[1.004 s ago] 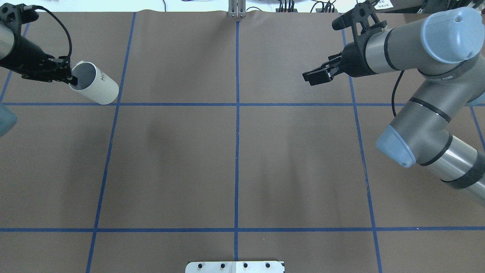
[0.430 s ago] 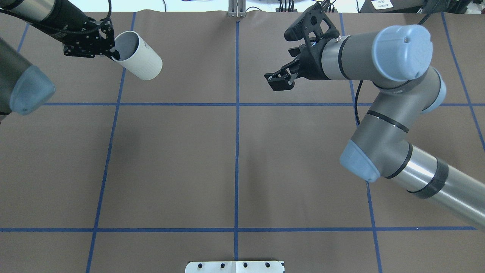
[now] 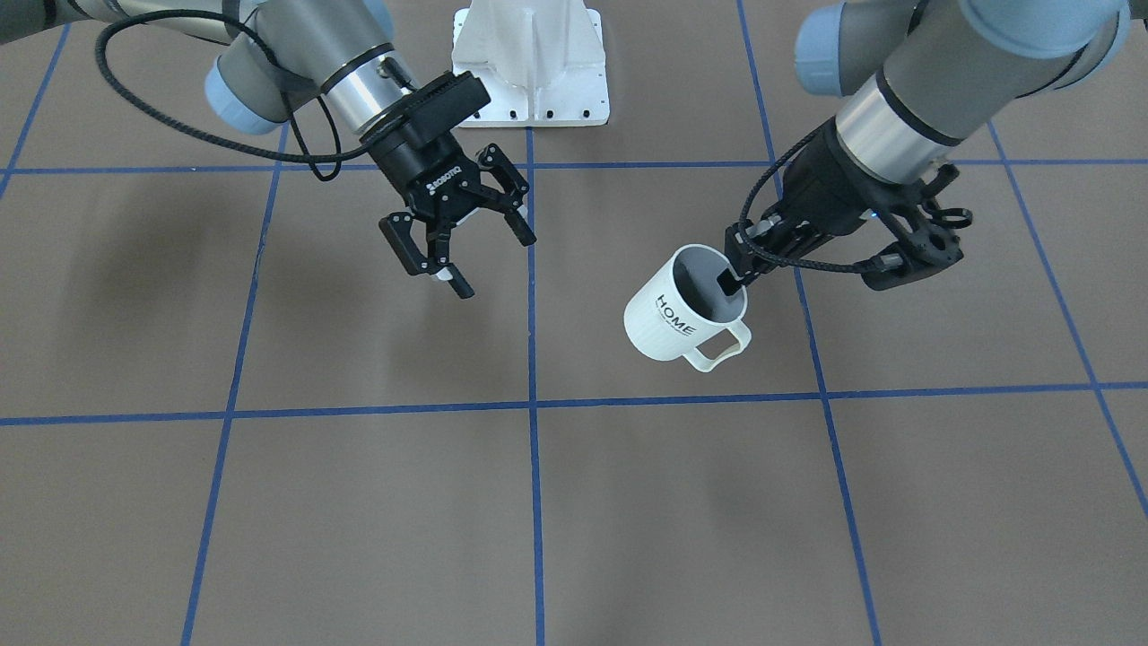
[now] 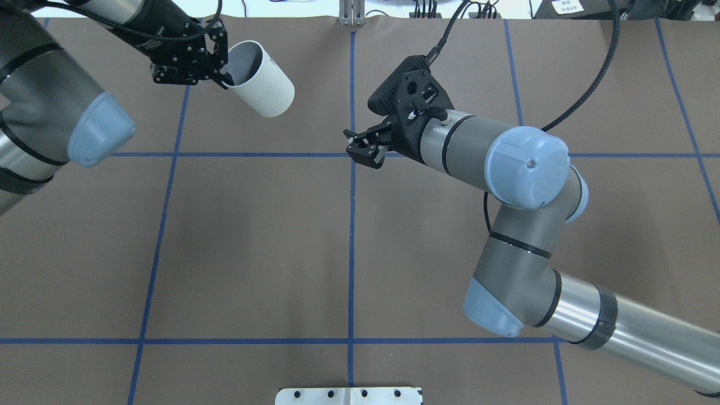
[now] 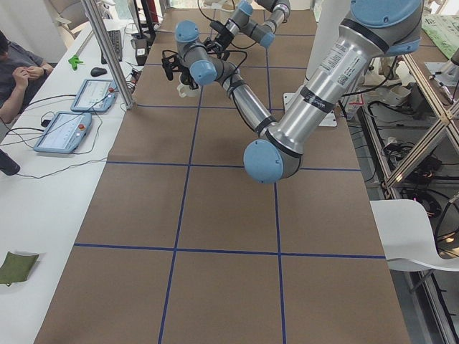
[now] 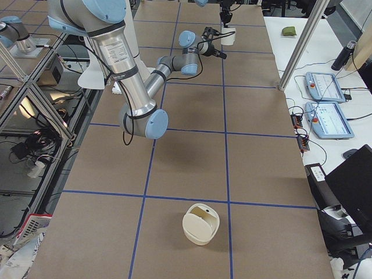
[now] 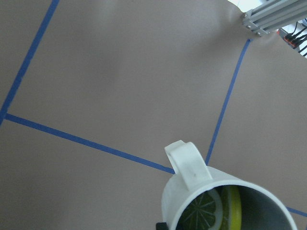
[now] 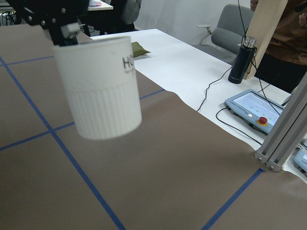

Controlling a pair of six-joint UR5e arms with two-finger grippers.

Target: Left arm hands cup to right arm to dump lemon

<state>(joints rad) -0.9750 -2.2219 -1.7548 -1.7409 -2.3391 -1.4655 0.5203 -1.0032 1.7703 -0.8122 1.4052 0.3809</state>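
Observation:
The cup (image 3: 686, 305), a white mug with "HOME" on its side, hangs tilted above the table. My left gripper (image 3: 734, 269) is shut on its rim, one finger inside and one outside. In the overhead view the cup (image 4: 261, 79) is at the far left, held by the left gripper (image 4: 225, 81). The lemon (image 7: 230, 208), yellow-green, lies inside the cup (image 7: 192, 177) in the left wrist view. My right gripper (image 3: 496, 266) is open and empty, apart from the cup, near the centre line (image 4: 360, 147). The right wrist view faces the cup's ribbed side (image 8: 103, 91).
The robot's white base mount (image 3: 531, 63) stands at the table's near edge. A cream container (image 6: 201, 224) sits on the table far toward the robot's right end. An aluminium post (image 4: 352, 14) stands at the far edge. Blue tape lines grid the brown table.
My left arm has carried the cup rightward and toward the far edge. My right arm has swung left to the centre line, its gripper still open.

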